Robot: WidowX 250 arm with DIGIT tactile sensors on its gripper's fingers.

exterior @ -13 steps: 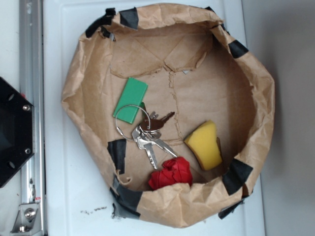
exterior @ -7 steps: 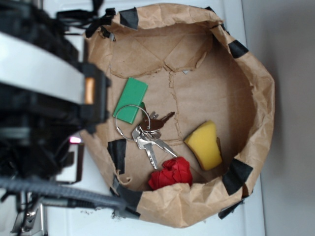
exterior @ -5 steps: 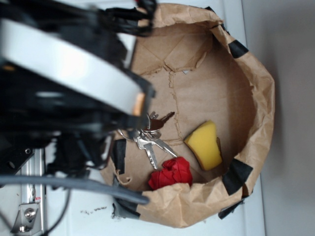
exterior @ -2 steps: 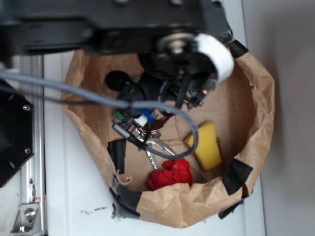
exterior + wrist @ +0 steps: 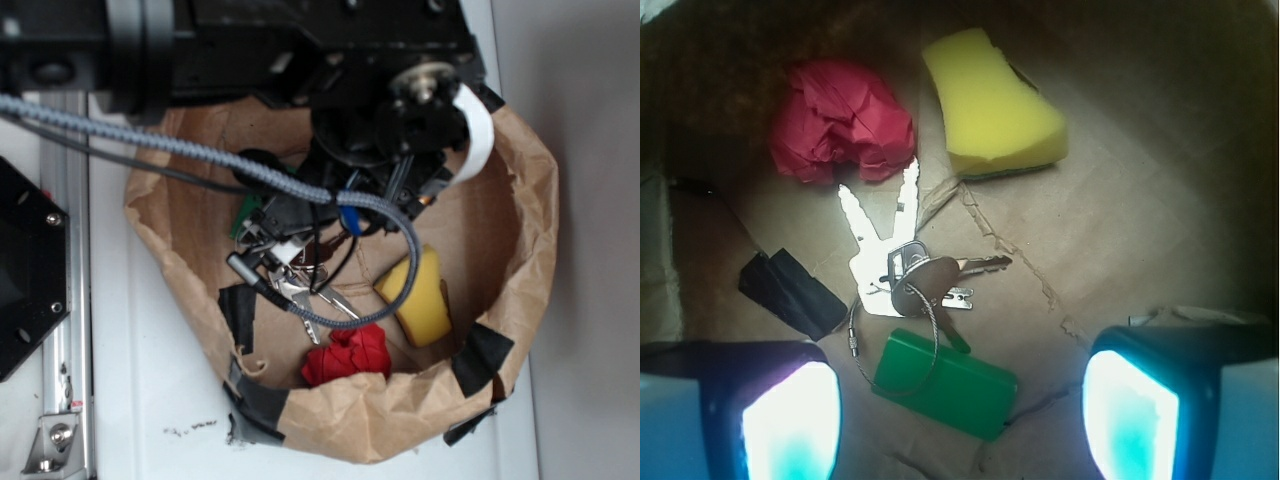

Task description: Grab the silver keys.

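The silver keys (image 5: 890,255) lie on the brown paper floor of the bag, shiny blades fanned toward the red wad, one brownish key (image 5: 930,272) on top, their thin wire ring (image 5: 895,345) draped over the green block (image 5: 950,385). In the exterior view only some key blades (image 5: 312,298) show under the arm. My gripper (image 5: 960,415) is open and empty, hovering above the bag floor, its two glowing pads wide apart on either side of the green block, with the keys just beyond them. In the exterior view the gripper itself is visible over the bag.
A crumpled red paper wad (image 5: 840,120) and a yellow sponge wedge (image 5: 990,105) lie beyond the keys. Black tape (image 5: 790,290) sits left of them. The paper bag's rolled wall (image 5: 520,240) rings everything. A grey cable (image 5: 390,270) loops over the bag.
The arm swung in from the left over the bag and now covers its upper half; the green block and most of the keys are hidden in the exterior view. Objects have not moved.
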